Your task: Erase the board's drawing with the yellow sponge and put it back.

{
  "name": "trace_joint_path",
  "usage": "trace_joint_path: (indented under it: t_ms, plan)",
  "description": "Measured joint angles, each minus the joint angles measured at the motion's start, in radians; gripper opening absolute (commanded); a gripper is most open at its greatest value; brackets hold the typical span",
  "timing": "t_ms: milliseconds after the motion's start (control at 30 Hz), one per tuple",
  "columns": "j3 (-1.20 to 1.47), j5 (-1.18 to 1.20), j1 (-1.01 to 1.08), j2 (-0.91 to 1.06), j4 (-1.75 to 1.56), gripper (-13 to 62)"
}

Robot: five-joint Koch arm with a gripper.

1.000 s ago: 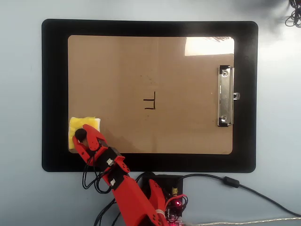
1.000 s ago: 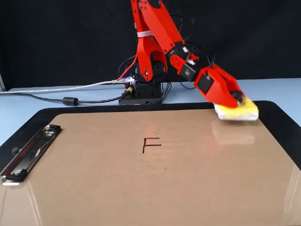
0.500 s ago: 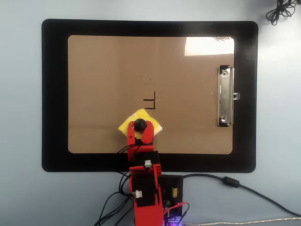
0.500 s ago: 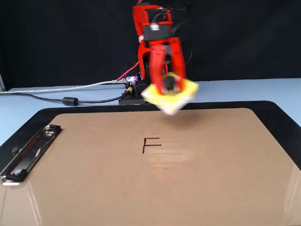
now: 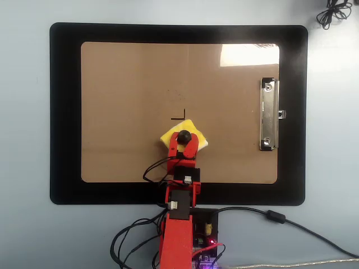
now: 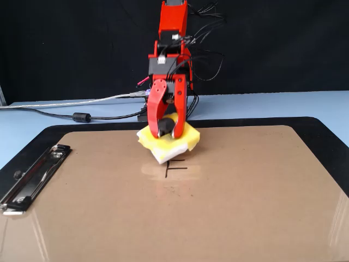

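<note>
The brown board point(image 5: 129, 112) point(image 6: 245, 196) lies on a black mat point(image 5: 64, 112), with its silver clip point(image 5: 269, 115) point(image 6: 32, 177) on one short edge. The small black drawing point(image 5: 179, 116) point(image 6: 174, 168) sits near the board's middle. The yellow sponge point(image 5: 196, 140) point(image 6: 188, 139), with its white underlayer, is just above the board and partly over the drawing. My red gripper point(image 5: 183, 136) point(image 6: 165, 130) is shut on the sponge's black knob point(image 5: 183, 135) point(image 6: 163, 129) and holds the sponge slightly tilted.
The arm's base and loose cables point(image 5: 129, 235) point(image 6: 82, 116) stand off the mat's edge. A coiled black cable point(image 5: 334, 14) lies at the top right corner of the overhead view. Glare point(image 5: 247, 54) brightens one corner of the board.
</note>
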Motion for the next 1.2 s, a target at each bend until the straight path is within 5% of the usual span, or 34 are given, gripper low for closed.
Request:
trace_joint_path:
  t_ms: [267, 600, 1000, 1200]
  plan:
    - [0.152, 0.003, -0.035, 0.017, -0.216, -8.2]
    - [-0.120, -0.003, -0.046, -0.532, -0.635, -8.2]
    - [0.325, 0.003, -0.127, -0.078, -0.621, -8.2]
    - [0.055, -0.006, -0.126, -0.362, -0.630, -8.2]
